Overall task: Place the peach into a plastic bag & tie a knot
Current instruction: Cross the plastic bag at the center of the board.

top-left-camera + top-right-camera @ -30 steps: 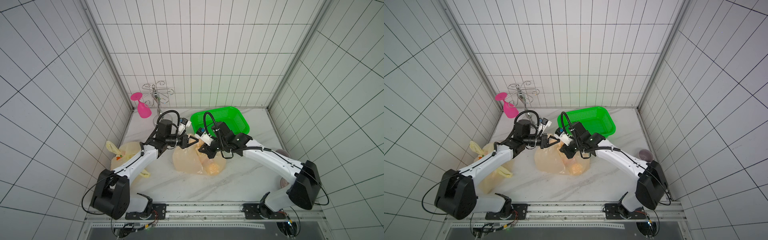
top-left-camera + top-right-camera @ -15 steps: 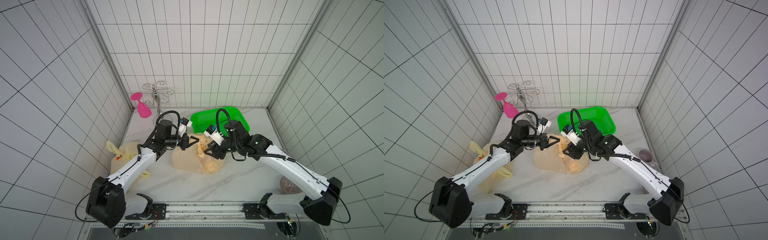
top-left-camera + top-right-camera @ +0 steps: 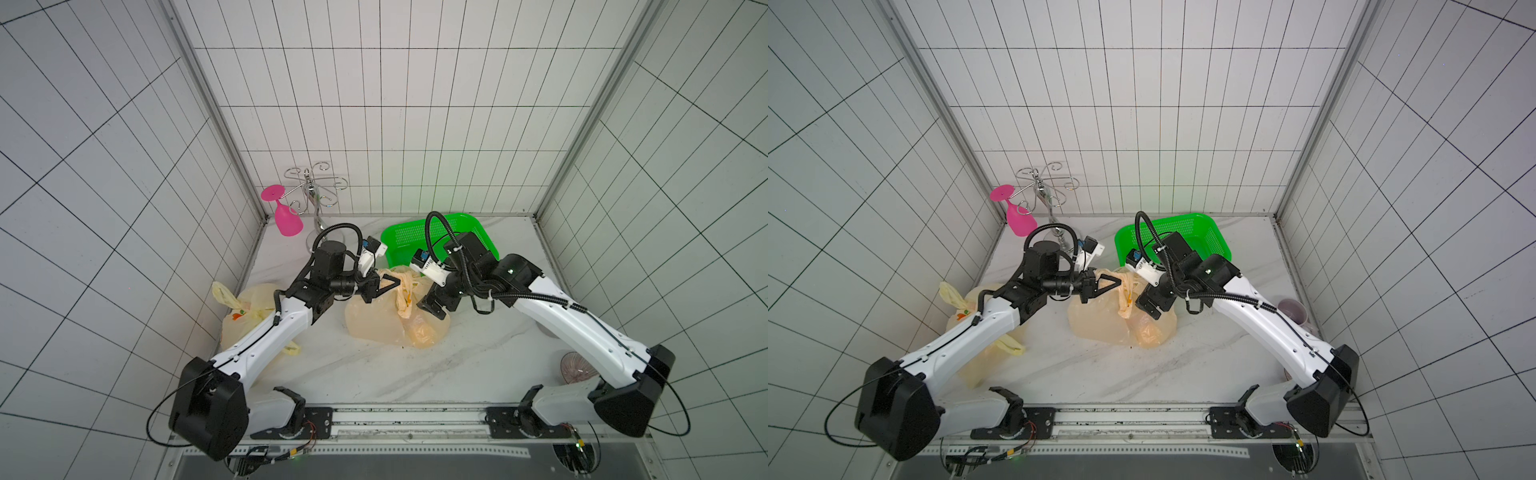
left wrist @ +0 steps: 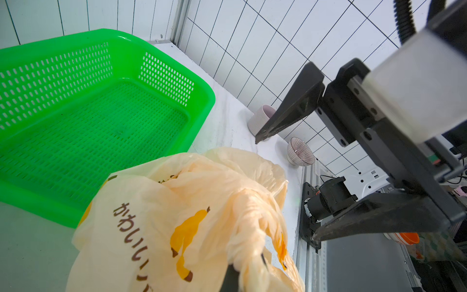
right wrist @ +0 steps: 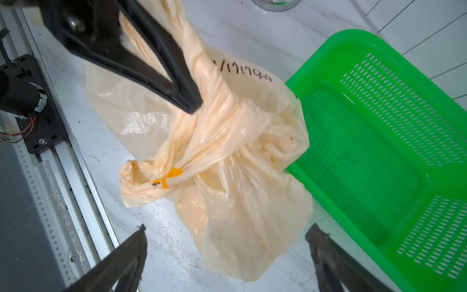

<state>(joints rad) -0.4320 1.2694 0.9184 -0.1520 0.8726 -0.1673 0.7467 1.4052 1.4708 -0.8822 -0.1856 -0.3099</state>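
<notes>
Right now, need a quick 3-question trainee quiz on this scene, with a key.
1. True or false: the right tool is shut on the plastic bag.
2. The left tool grips the bag: A by a bottom corner; B by its twisted handle; C not at all.
3. Fill in: the visible part of the green basket holds ___.

Key
1. False: its jaws stand open beside the bag, holding nothing.
2. B.
3. Nothing.
</notes>
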